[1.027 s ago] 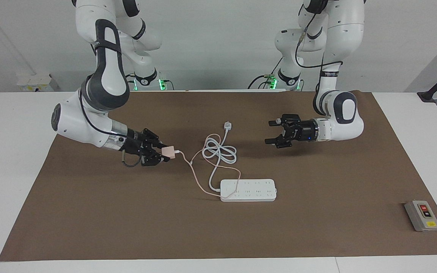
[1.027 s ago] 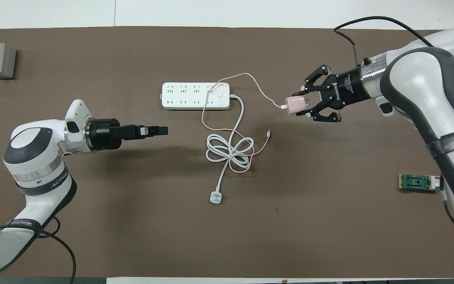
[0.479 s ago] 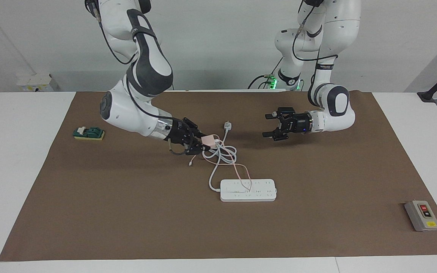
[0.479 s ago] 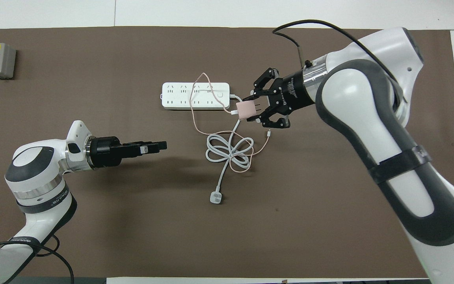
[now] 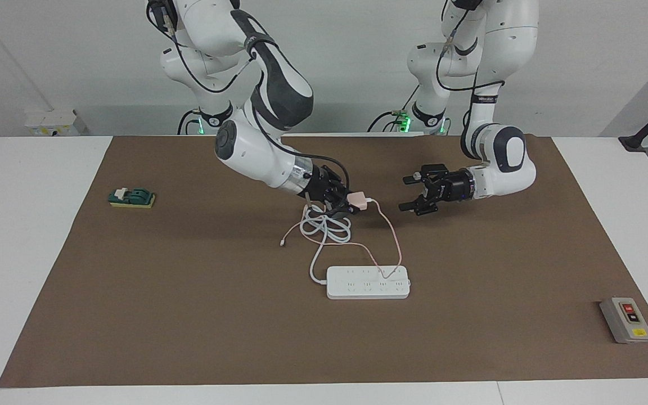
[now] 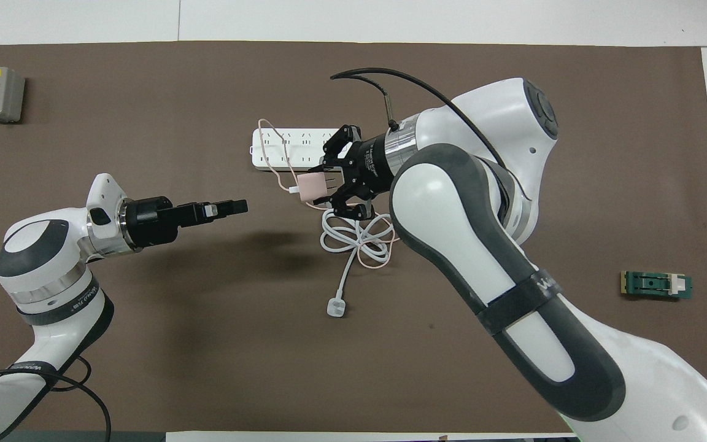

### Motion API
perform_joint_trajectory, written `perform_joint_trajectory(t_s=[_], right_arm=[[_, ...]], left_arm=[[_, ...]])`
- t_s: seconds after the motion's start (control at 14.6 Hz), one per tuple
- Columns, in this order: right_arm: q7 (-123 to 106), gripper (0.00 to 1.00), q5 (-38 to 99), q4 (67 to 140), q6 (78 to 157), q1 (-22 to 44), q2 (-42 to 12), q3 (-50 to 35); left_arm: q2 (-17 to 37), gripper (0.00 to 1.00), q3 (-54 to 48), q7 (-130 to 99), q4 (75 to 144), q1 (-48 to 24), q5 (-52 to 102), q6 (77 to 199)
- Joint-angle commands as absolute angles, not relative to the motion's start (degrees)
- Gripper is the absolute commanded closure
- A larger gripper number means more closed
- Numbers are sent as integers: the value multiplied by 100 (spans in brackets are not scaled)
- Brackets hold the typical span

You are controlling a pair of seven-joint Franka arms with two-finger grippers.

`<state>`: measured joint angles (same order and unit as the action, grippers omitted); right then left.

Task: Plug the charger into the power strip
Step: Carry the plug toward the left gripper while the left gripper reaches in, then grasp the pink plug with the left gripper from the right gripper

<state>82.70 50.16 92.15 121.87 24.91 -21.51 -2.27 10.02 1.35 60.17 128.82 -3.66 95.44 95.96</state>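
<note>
One charger [image 5: 357,199], gripped in my right tool [image 5: 347,203], hangs over the coiled cord [image 5: 325,228] beside one power strip [image 5: 368,282]. My left tool [image 5: 414,193] waits, released. One grey box [image 5: 626,319], one green component [image 5: 131,197].

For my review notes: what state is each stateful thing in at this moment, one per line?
Small pale pink cube-shaped charger: held in the air, unplugged, prongs bare.
Long white power strip: flat on the brown mat, nothing plugged in, thin pink cable draped across it.
White round-headed plug: lying loose on the mat.
Right pincer: shut on the charger, over the coiled white cord.
Left pincer: open, empty, waiting above the mat.
</note>
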Motion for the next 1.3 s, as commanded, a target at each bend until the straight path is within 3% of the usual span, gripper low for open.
perform_joint_trajectory(t_s=[0.0, 0.27, 1.23], right_arm=[[8560, 100, 5133, 9185, 12575, 2733, -2197, -202], [8727, 100, 5150, 9141, 13086, 3040, -2355, -202], [8736, 100, 5423, 9141, 13104, 3041, -2417, -193]], left_arm=[[1134, 0, 106, 5906, 12683, -465, 9764, 9782], [1230, 0, 106, 5906, 12603, -589, 9958, 9870], [1195, 0, 105, 4377, 12586, -835, 10020, 10037]])
